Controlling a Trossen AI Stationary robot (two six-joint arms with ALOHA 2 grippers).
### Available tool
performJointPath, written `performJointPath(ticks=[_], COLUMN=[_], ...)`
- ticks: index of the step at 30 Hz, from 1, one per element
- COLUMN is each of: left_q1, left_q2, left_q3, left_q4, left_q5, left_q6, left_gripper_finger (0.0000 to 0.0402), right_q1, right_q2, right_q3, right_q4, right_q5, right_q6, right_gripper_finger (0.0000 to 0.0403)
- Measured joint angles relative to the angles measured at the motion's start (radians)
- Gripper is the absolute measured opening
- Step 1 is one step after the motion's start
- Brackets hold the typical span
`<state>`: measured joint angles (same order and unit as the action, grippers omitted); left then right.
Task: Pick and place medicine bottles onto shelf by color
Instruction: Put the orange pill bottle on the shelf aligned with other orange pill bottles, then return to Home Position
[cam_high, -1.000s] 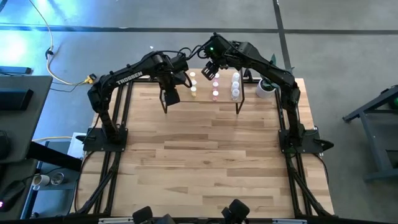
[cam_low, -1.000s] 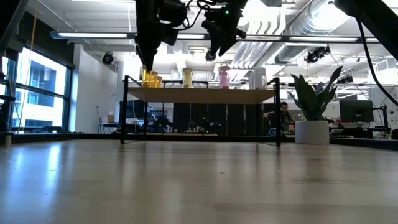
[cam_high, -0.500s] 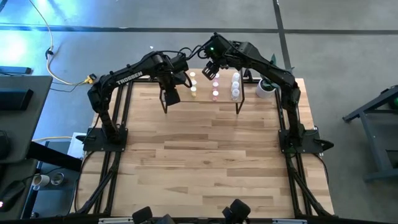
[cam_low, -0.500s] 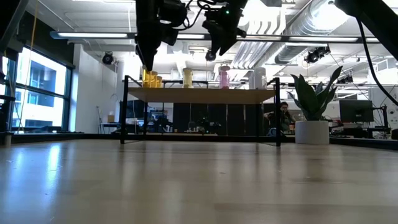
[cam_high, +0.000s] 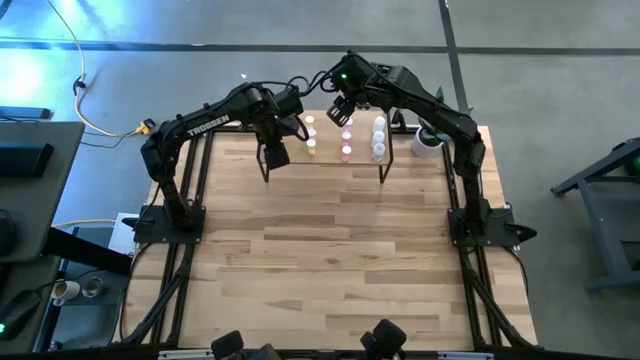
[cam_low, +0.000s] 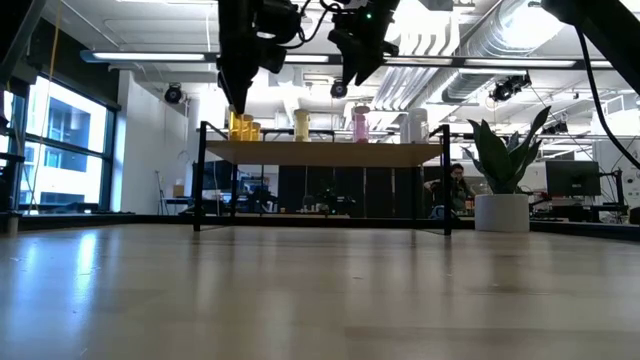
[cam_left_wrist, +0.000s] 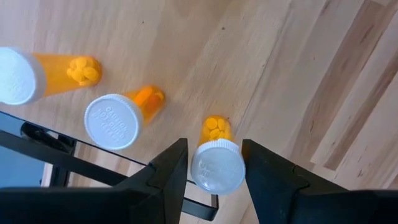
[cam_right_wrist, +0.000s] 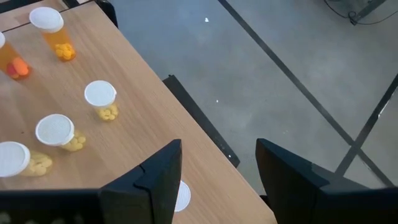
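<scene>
left pincer (cam_left_wrist: 211, 165) sits over the left end of the shelf (cam_high: 325, 160), fingers spread with an orange bottle (cam_left_wrist: 217, 160) standing on the shelf between them, can't tell if they actually touch it. two more orange bottles (cam_left_wrist: 121, 117) stand just beside it. right pincer (cam_right_wrist: 219, 174) hovers above the shelf's far edge, partly open, holding nothing. yellow bottles (cam_right_wrist: 102, 99) and pink bottles (cam_high: 346, 151) are on the shelf too, mid-board.
</scene>
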<state>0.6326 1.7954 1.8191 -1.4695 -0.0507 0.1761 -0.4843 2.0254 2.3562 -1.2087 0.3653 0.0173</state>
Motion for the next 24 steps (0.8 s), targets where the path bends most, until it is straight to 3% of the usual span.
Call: performJointPath(ticks=[16,24], left_q1=[0.0,0.0], left_q2=[0.0,0.0], left_q3=[0.002,0.119], left_q4=[-0.001,-0.021], left_q5=[-0.01,-0.009], left_q6=[0.011,0.012], left_gripper_finger=[0.0142,0.0142], right_q1=[0.0,0.0], right_q2=[0.0,0.0], right_q3=[0.0,0.0], right_q4=[0.0,0.001], right_q5=[0.0,0.0], right_q6=[-0.012,-0.018], right_gripper_finger=[0.0197,0.0197])
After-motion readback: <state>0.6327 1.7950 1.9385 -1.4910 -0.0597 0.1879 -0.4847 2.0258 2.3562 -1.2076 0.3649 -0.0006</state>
